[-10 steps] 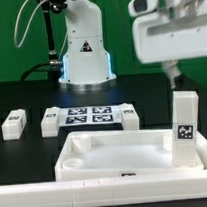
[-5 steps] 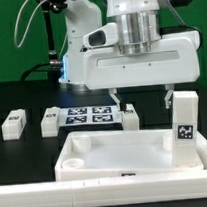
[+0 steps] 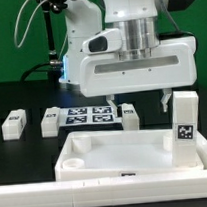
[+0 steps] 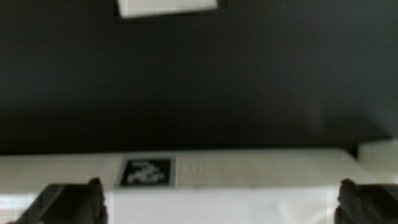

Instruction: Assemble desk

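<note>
The tabletop (image 3: 114,138) lies flat with its hollow side up, below the gripper (image 3: 140,101). One leg (image 3: 184,126) stands upright in the corner socket just off the gripper's finger on the exterior view's right. In the wrist view the tabletop's rim (image 4: 249,168), with its tag, runs just ahead of the fingertips (image 4: 71,200), along the same line on which the fingers open.

The nearest loose leg (image 3: 129,115) is probably the next one to fetch. It lies on its side on the black table (image 3: 21,97), just beyond that rim. It is lower than the gripper, toward the arm's base, and closer to the finger on the exterior view's left. Its long axis seems to run front to back, across the fingers' line, but it is foreshortened and I cannot be sure. A white piece (image 4: 169,7) at the edge of the wrist view may be this leg.

Two other legs (image 3: 50,120) (image 3: 13,123) lie well off to the same side, past the marker board (image 3: 89,116).

The gripper's (image 4: 217,205) fingers stand wide apart, holding nothing. They point straight down from a level hand that hovers clear of everything. Reaching the leg likely needs a short shift toward the base, then a straight descent.
</note>
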Motion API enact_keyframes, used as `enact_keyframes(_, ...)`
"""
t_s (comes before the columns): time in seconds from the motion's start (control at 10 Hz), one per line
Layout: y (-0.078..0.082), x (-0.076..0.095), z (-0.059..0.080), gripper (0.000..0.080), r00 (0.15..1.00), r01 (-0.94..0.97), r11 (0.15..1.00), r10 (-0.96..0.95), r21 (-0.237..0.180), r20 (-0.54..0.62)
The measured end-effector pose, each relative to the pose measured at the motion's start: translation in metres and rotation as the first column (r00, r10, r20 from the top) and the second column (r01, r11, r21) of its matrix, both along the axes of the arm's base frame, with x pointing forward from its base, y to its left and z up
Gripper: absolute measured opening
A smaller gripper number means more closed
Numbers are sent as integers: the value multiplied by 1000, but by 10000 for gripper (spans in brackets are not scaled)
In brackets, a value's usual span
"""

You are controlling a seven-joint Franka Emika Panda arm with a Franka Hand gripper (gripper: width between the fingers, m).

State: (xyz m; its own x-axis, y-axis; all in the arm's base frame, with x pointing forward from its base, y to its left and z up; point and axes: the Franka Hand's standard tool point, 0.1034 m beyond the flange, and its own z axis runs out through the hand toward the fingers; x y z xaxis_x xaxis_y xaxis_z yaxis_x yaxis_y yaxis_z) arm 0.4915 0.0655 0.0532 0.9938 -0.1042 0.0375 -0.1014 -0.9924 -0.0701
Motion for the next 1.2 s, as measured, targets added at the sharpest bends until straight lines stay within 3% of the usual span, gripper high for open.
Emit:
enact_keyframes(0.1,0,-7,-1,649,996,-81,997,81,-15,-28)
enact_keyframes(0.2,-6,-13,-3,649,978,-196,981,195,-3,-71)
enact_keyframes(0.7,2,-17,-5,649,916,-163,984,179,76,-359)
enact_keyframes(0.8,1,-28,-9,649,864,-159,984,181,86,-470)
enact_keyframes(1.0,-4,-36,-17,649,789,-147,986,164,78,-592)
enact_keyframes(1.2,-8,-35,-20,649,789,-141,987,158,76,-593)
